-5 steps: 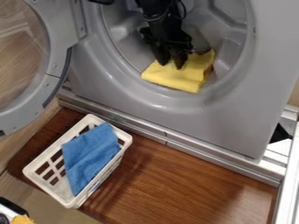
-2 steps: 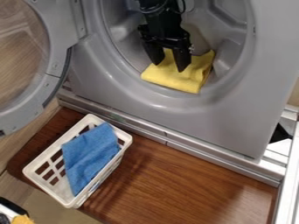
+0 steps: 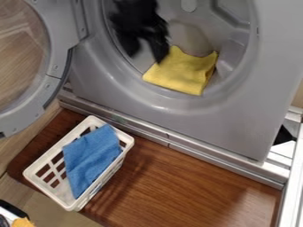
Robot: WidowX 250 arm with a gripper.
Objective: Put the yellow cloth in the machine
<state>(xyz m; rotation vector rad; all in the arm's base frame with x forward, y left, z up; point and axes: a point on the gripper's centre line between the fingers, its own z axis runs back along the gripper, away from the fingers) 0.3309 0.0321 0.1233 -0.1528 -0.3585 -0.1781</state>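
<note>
"Since the yellow cloth [image 3: 183, 71] already lies inside the machine [image 3: 248, 117], the step in hand looks like the finish: letting go and getting clear," said the first speaker.

"And the gripper [image 3: 146, 54]?" asked the second. "Is it holding anything?"

"Its fingers stand apart, with nothing visible between them," the first replied. "It hangs at the upper left of the cloth, inside the round opening. One fingertip is very near the cloth's upper corner; whether the two touch, nobody could tell from here."

"Does the cloth need another push?"

"Probably not. It rests low in the opening, spread in a loose, folded patch, with its front edge by the lower lip. How deep it sits is hard to judge, but the placing seems good enough for the task."

"So what does the next move call for?"

"Drawing the arm away from the cloth, fingers kept apart, so that no tip snags the fabric and drags it back towards the lip. The path out should also miss the rim and the door [image 3: 59, 40], which stands open at the left."

"And the blue cloth [image 3: 91, 155] in the white basket [image 3: 57, 144]?"

"The task names only the yellow one, so the blue one should be left alone."
</note>
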